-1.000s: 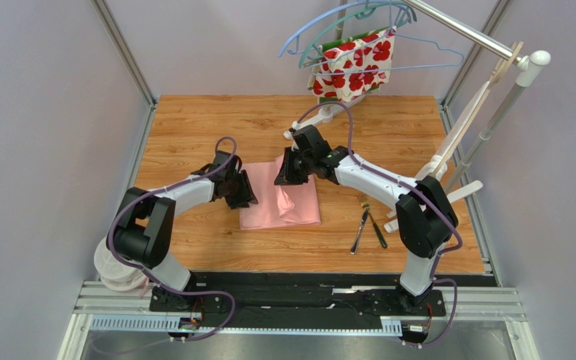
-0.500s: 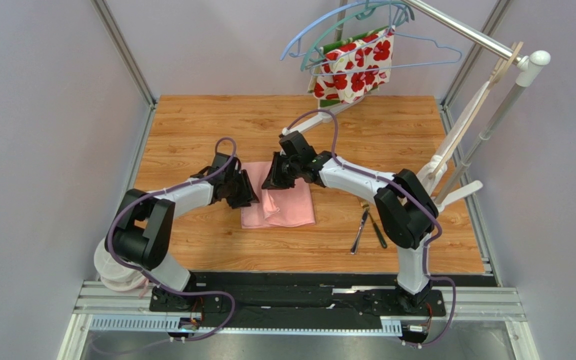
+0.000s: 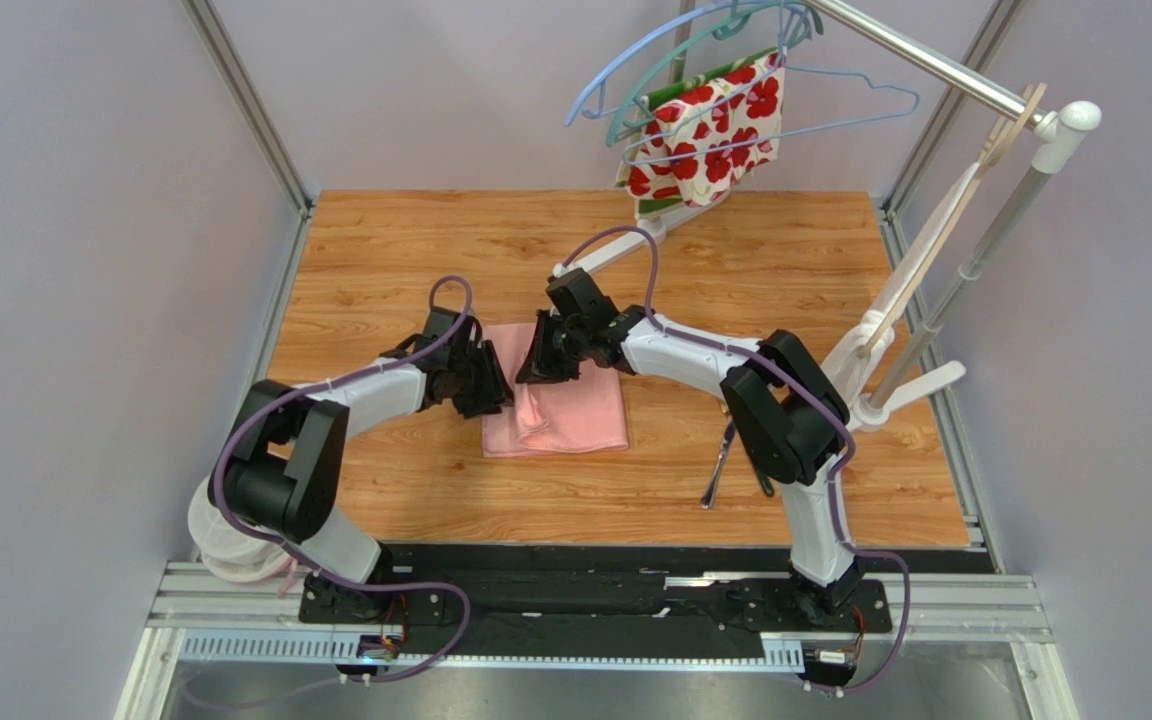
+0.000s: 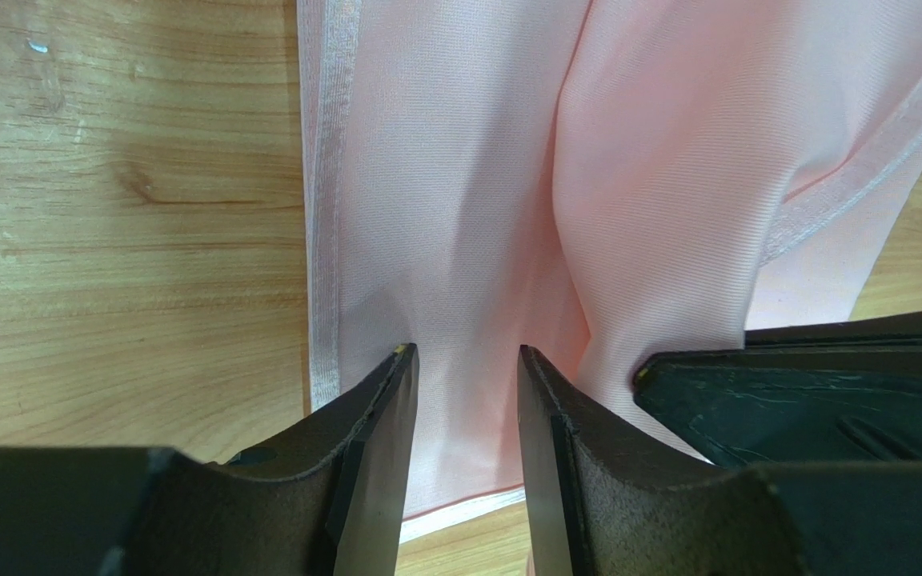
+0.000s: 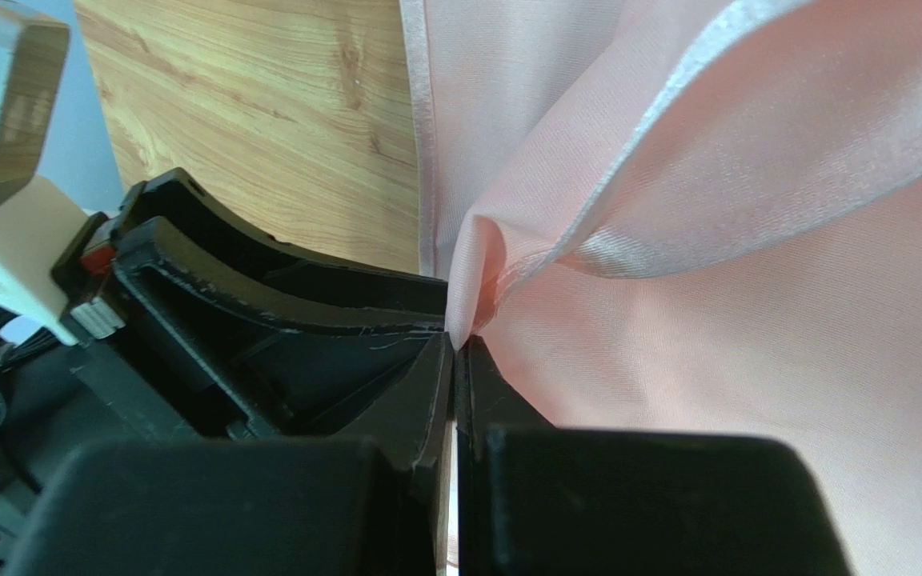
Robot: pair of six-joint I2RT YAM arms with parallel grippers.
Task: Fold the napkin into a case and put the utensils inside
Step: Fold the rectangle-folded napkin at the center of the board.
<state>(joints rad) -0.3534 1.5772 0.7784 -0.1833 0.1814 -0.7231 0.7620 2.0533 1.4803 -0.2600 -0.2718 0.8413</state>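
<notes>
The light-pink napkin (image 3: pixel 579 414) lies partly folded on the wooden table between my two grippers. My right gripper (image 3: pixel 543 360) is shut on a raised fold of the napkin's edge (image 5: pixel 478 270) and holds it over the napkin's left part. My left gripper (image 3: pixel 486 384) is open, its fingers (image 4: pixel 372 414) resting astride the flat napkin (image 4: pixel 454 180) near its left hem. The right gripper's finger (image 4: pixel 815 396) shows close beside it. The utensils (image 3: pixel 714 468) lie on the table to the right, partly hidden behind my right arm. No finished case shows.
A red-and-white floral cloth (image 3: pixel 705 132) hangs on coloured hangers from a rail at the back right. A white stand (image 3: pixel 898 338) is at the table's right edge. A white object (image 3: pixel 219 528) sits by the left arm's base.
My right gripper has moved left with the napkin's edge, drawing the fold over toward my left gripper. The napkin now looks narrower. My left gripper has stayed in place.
</notes>
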